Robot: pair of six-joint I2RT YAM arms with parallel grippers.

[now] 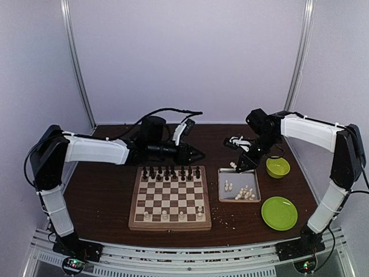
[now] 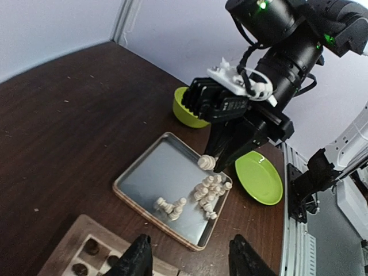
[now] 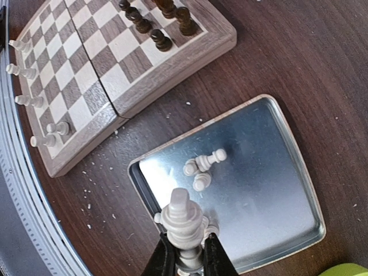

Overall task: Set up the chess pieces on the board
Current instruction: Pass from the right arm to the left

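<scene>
The board [image 1: 169,226] lies in the middle of the table, with dark pieces [image 1: 171,172] along its far row and several cream-white chess pieces [image 1: 173,214] on its near row. More white pieces [image 1: 245,193] lie loose in a metal tray [image 1: 236,176] to its right. My right gripper [image 3: 185,253] is shut on one white piece [image 3: 183,221], holding it above the tray's far left corner [image 1: 237,166]. My left gripper [image 2: 190,253] hovers over the board's far right corner [image 1: 199,154]. It is open, with nothing between its fingers.
A green bowl [image 1: 278,167] stands right of the tray and a green plate [image 1: 279,213] sits nearer the front. Cables [image 1: 236,141] run along my arms. Pale crumbs [image 3: 86,190] dot the wood between the board and the tray.
</scene>
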